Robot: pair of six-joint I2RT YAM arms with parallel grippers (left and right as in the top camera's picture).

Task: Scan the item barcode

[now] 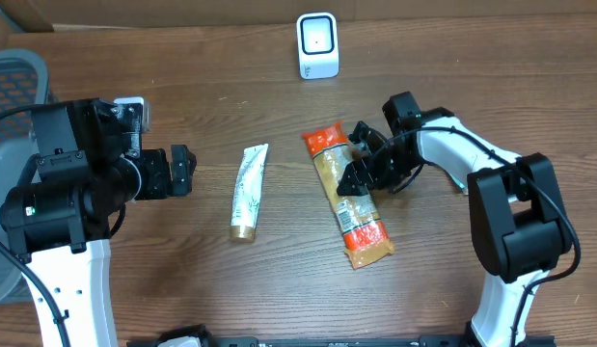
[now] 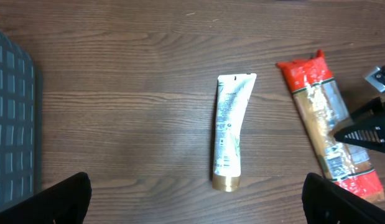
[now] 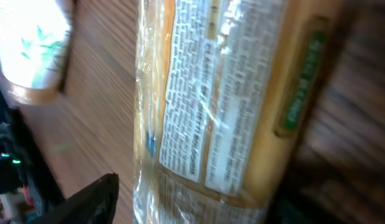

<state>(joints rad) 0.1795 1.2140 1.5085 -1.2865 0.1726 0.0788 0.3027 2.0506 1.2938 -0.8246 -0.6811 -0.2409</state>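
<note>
Pasta packet [image 1: 364,231] between part-open jaws of right tool [image 1: 359,173]; left tool [image 1: 185,171] wide open

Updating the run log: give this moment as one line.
left pincer: open | right pincer: over packet, grip unclear | tube: lying flat | scanner: at far edge

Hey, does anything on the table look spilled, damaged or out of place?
Nothing stands out. The tube and the pasta packet lie flat and look intact on the table, nothing spilled, and the scanner stands upright.

wood table [image 1: 182,58], grey plastic basket [image 1: 13,82] at left, white tube [image 1: 249,191]
</note>
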